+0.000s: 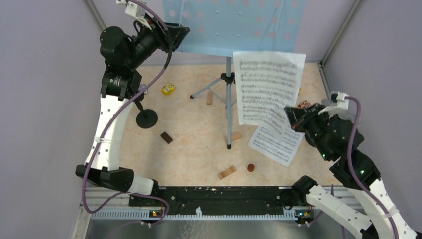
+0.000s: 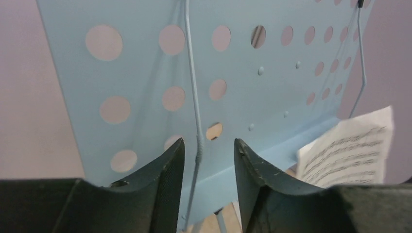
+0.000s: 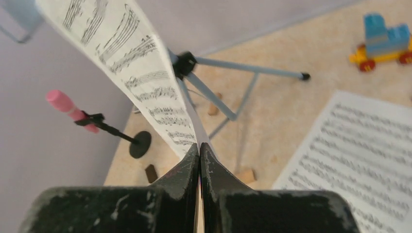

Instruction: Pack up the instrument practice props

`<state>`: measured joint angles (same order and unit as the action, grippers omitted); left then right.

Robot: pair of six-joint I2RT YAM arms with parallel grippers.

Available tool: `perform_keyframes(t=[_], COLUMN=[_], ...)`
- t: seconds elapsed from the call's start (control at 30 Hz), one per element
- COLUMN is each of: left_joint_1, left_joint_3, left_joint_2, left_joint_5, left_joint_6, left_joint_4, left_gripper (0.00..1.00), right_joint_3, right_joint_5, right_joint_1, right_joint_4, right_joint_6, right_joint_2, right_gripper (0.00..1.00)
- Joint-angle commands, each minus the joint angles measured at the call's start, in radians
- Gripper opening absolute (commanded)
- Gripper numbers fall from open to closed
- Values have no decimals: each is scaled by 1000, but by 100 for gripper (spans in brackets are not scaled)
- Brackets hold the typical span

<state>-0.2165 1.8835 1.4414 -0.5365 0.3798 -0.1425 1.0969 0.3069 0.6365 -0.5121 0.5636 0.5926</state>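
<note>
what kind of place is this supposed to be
Probably a lab robot cell dressed up as a music practice corner: a walled-in tabletop holding a blue music stand, sheet music and a pink microphone.

The left arm (image 1: 107, 129) reaches high, its left gripper (image 2: 209, 145) at the music rack's (image 1: 234, 25) left edge, fingers (image 2: 170, 174) parted. The right arm (image 1: 358, 174) bends low to the right of the rack, the right gripper (image 3: 199, 148) pinching a sheet-music page (image 3: 121, 43).

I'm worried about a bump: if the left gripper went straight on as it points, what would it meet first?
Probably the thin wire page holder, lined up between the open jaws of the left gripper, then the pale blue music rack close behind it; depth is unclear.
</note>
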Motion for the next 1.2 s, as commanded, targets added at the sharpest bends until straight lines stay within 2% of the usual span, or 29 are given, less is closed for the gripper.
perform_keyframes(t=[0.0,0.1,0.23,0.4,0.57,0.73,0.97,1.17], left_joint_1=[2,2,2,1,2,-1,-3,-3], left_joint_3=[-78,-102,-120,-274,-383,-442,-477,-477], left_joint_2=[-83,-114,-164,-299,-394,-420,-408,-398], left_joint_5=[-44,-40,-16,8,33,20,-19,-32], left_joint_6=[-19,-42,-75,-72,-90,-87,-70,-70], left_joint_4=[41,17,-48,-49,-102,-126,-123,-122], left_gripper=[54,64,77,92,94,94,94,94], right_joint_3=[-196,-288,-354,-409,-426,-458,-413,-333], right_joint_5=[167,223,265,275,247,171,-93,-138], right_joint_1=[-4,-4,-4,-4,-24,-118,-379,-403], right_joint_4=[-153,-203,-201,-139,-73,-67,-45,-99], right_joint_6=[235,336,388,410,393,375,103,-24], right_joint_2=[-107,-140,-122,-39,33,80,257,399], right_gripper=[0,0,0,0,0,0,0,0])
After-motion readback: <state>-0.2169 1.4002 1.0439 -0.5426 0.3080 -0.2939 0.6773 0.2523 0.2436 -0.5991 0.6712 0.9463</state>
